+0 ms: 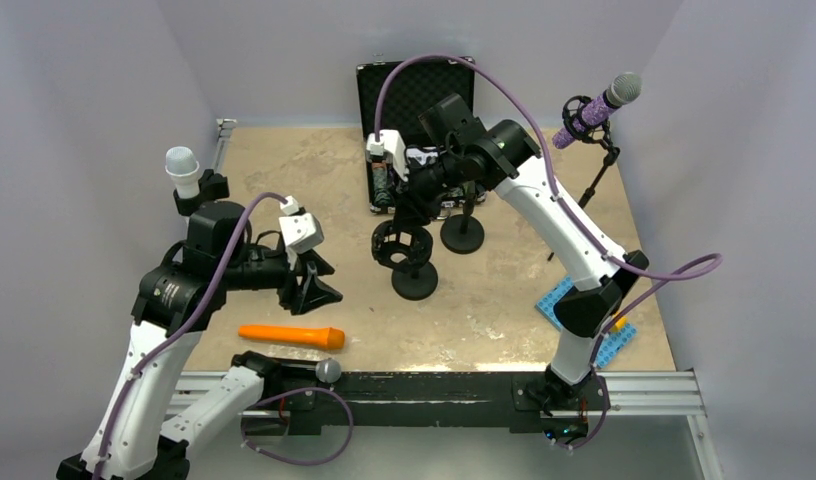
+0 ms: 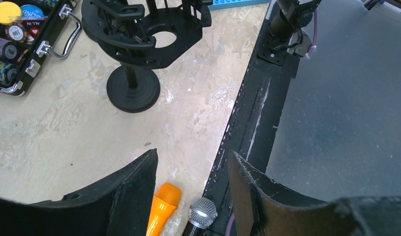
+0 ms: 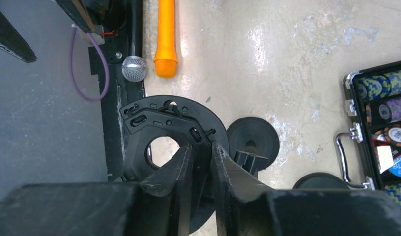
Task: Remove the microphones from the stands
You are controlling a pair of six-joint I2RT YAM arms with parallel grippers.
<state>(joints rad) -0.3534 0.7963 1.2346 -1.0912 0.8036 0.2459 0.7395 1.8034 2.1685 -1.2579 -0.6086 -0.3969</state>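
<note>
Around the right gripper (image 3: 202,150) the step in hand looks like steadying an empty stand. It is best done by pinching the solid rim of the black plastic shock-mount ring (image 3: 159,115) squarely. The black round base (image 1: 415,281) should stay flat on the table rather than tip. Its fingers (image 3: 181,172) stand only a narrow gap apart with the ring's far edge between them; whether they already press on it I cannot tell. The ring's hole is bare, with no microphone in it.

The left gripper (image 2: 192,155) hangs to the near left, its fingers (image 2: 134,194) about half apart and holding nothing. Below them lies the orange plastic microphone (image 1: 289,334), flat on the beige tabletop (image 1: 484,300) and free of any stand. It is probably the one the task means. Just nearer, a black microphone with a silver mesh head (image 1: 328,371) rests on the black rail (image 1: 434,385). At the far right a purple microphone (image 1: 589,112) sits in the mount of a black tripod stand (image 1: 596,185), well apart from both arms
</note>
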